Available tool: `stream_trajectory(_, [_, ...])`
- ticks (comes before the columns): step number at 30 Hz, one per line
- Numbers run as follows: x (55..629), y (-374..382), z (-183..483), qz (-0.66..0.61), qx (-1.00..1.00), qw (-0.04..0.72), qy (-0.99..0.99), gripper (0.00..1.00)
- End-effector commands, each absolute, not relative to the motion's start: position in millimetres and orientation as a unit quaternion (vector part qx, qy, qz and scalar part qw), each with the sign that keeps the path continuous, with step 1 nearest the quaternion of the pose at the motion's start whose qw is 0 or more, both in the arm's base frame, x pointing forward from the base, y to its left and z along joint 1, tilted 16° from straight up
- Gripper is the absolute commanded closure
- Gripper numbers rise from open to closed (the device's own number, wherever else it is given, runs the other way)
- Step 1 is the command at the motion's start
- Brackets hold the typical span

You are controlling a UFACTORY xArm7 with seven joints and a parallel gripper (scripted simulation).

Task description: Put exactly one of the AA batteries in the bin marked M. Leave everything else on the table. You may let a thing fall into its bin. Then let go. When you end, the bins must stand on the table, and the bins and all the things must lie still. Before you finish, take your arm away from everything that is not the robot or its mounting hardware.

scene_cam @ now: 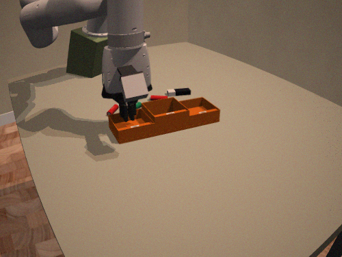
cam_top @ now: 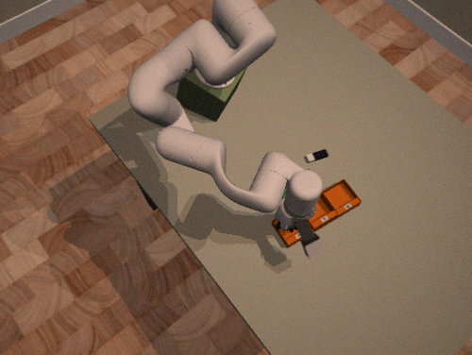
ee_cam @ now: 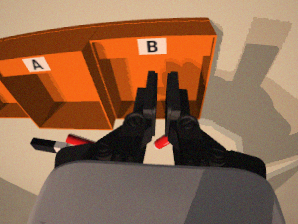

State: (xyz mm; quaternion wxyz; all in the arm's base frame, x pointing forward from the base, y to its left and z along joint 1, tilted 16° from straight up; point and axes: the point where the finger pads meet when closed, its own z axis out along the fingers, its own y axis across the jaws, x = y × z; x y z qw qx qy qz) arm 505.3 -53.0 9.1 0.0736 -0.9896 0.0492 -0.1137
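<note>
Two red cylinders, smooth, short and battery-shaped, are lying on the table outside the tray. One red cylinder is resting just behind the gripper, close to the outer corner of the compartment the tool is dipping into. The other red cylinder is lying behind the middle compartment, off to the tool's side. A small green cylinder is sitting between them, half hidden by the fingers.

The black, blocky fingers are standing narrow, almost together, with only a thin slit between them. They are gripping nothing (no cylinder is showing in the slit). They are pointing straight down inside the end compartment, bin B, marked by a white label.

Bin B is forming one end of an orange, square-walled tray of three open boxes in a row. Bin A is adjoining it on the tool's side. The third bin is standing farthest from the gripper, and its label is too small to read.

Beyond the tray, away from the tool, a flat black stick with a white end is lying on the matte beige table. The rounded, pale grey arm is curving back to a dark green block pedestal. Wood parquet flooring is surrounding the table.
</note>
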Motion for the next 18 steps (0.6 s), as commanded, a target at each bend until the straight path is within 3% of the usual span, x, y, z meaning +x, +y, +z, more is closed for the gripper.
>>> stream_trajectory(1, [504.3, -54.8, 17.8, -0.116, -0.989, 0.073, 0.05, 0.93])
stream_trajectory(18, [496.6, -59.1, 49.3, -0.116, -0.989, 0.073, 0.05, 0.93])
